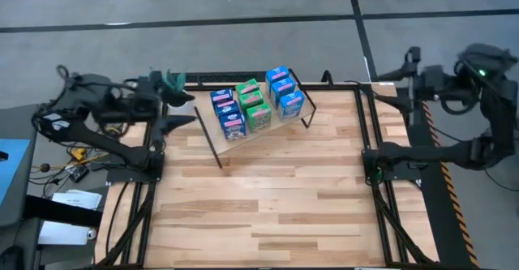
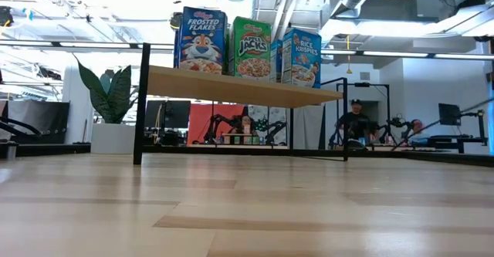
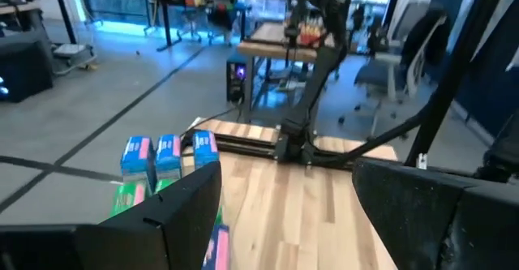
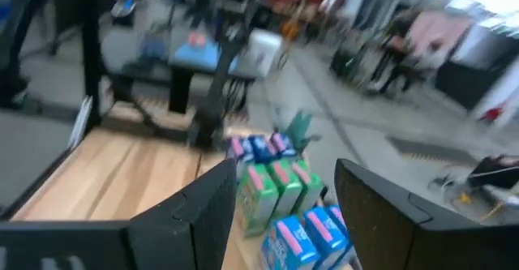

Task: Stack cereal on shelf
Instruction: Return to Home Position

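Note:
Several small cereal boxes stand in three rows on the tilted wooden shelf (image 1: 280, 122) at the far middle of the table: a blue row (image 1: 228, 113), a green row (image 1: 255, 106) and another blue row (image 1: 285, 92). In the low view the front boxes (image 2: 252, 49) stand upright on the shelf board (image 2: 239, 87), which rests on black rod legs. My left gripper (image 1: 185, 110) is open and empty, just left of the shelf; it also shows in the left wrist view (image 3: 288, 197). My right gripper (image 1: 405, 63) is open and empty, beyond the table's far right corner; it also shows in the right wrist view (image 4: 284, 205).
The wooden tabletop (image 1: 268, 205) stretches bare from the shelf to the near edge. Black frame rails (image 1: 369, 140) run along the table's left and right sides. People sit in the room behind the table (image 2: 355, 122).

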Motion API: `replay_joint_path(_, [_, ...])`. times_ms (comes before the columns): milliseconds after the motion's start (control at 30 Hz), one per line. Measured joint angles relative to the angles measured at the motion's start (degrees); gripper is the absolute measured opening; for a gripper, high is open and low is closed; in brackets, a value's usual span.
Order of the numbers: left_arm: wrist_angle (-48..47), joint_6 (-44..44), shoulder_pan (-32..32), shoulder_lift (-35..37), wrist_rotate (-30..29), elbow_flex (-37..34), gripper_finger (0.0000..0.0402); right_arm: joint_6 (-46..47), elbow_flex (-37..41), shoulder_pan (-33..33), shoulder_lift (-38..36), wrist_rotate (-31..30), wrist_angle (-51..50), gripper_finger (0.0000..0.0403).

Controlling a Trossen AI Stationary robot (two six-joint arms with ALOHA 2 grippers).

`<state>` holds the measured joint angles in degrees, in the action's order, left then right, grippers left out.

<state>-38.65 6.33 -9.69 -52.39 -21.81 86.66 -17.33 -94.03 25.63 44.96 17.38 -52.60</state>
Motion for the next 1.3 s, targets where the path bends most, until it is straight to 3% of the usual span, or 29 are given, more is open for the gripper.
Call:
replay_joint_path(167, [10.33,4.26,-0.02,13.9,0.09,-18.64,0.0267,6.47,15.66,-0.04,-12.02,-0.3,14.45,0.0235])
replay_joint_path(367, [21.17,9.91,-0.02,28.84,-0.51,-40.53,0.0267,14.86,31.84,-0.15,-24.6,0.47,23.2,0.0235])
replay_joint_path(600, [29.55,14.05,-0.02,41.36,-1.16,-58.72,0.0267,21.24,50.21,-0.15,-37.15,0.45,31.92,0.0235])
replay_joint_path(767, [32.87,16.62,-0.02,48.01,-1.34,-68.21,0.0267,25.73,64.41,-0.13,-44.87,0.08,42.18,0.0235])
replay_joint_path(833, [33.39,17.56,-0.02,50.33,-1.38,-71.19,0.0267,28.35,68.29,-0.13,-44.63,0.57,45.47,0.0235])
replay_joint_path(1300, [37.82,22.11,-0.37,52.2,-2.58,-83.03,0.0267,31.48,80.5,-0.5,-44.74,0.62,47.26,0.0235])
